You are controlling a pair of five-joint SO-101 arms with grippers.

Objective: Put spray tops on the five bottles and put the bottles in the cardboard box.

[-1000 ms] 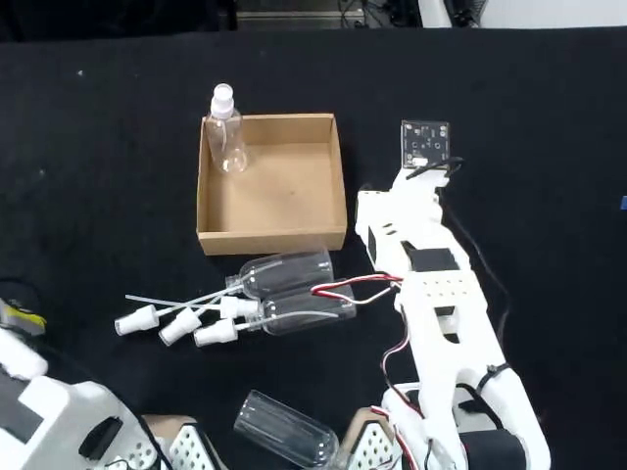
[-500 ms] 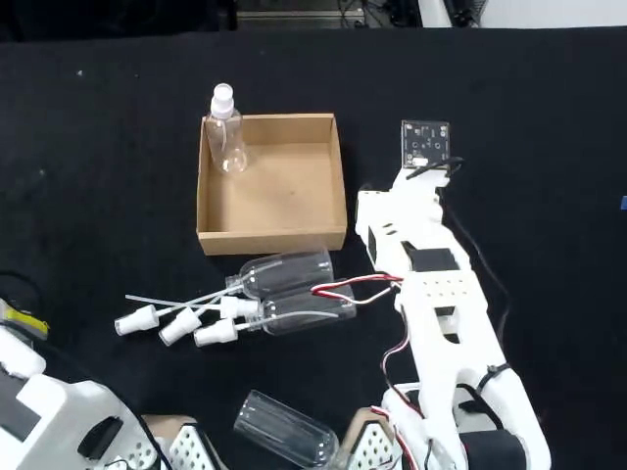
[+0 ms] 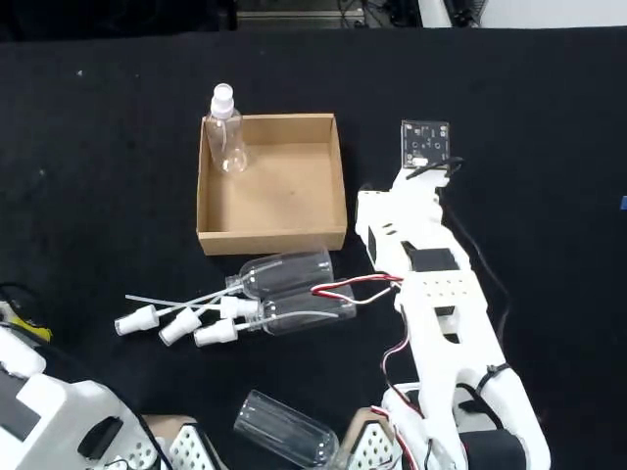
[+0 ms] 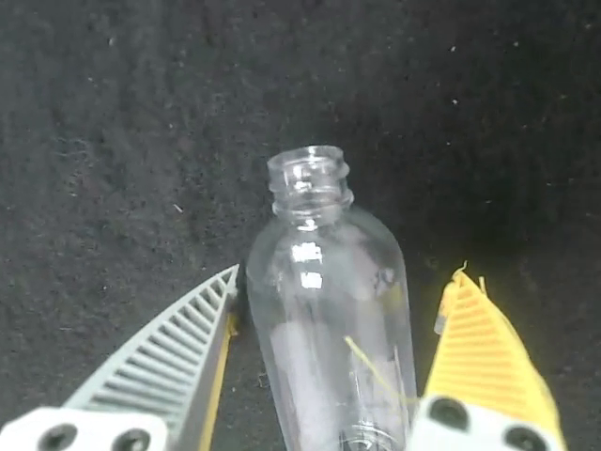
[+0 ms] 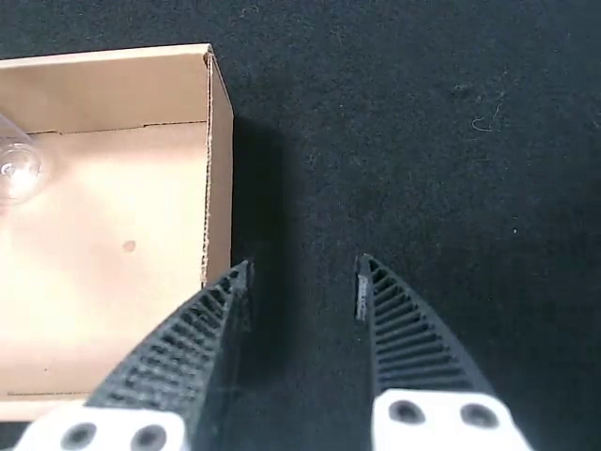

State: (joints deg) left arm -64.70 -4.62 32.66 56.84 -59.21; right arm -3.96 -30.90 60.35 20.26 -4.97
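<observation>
**A:** High view first. Where's the bottle it's after?

**B:** Over at the left edge. An uncapped bottle (image 3: 286,429) lies on its side between the spread fingers (image 3: 191,446) of the left gripper (image 3: 277,448). Farther off, the box (image 3: 271,236) has one capped bottle (image 3: 227,139) leaning in its far corner. Two bottles (image 3: 294,289) lie just outside its near wall, with loose tops (image 3: 176,325) beside them.

**A:** And the right arm (image 3: 423,269)?

**B:** It's stretched out alongside the box.

**A:** Left wrist view, then. Has it got hold?

**B:** I'd say not. The fingers sit on either side of the body, released, and there's a gap on the yellow finger's (image 4: 479,348) side. The neck (image 4: 309,178) points away from the wrist.

**A:** How will it handle?

**B:** It looks like clear, thin, empty plastic, so it's probably light, slick and quick to roll. I'd guess it will dent under a hard squeeze. I'd take it across the middle of the body, gently, and leave the threaded neck free for a top.

**A:** Right wrist view?

**B:** The right gripper (image 5: 303,266) is parted and holds nothing. It hangs over the table (image 5: 451,141), just beside the box's wall.
</observation>
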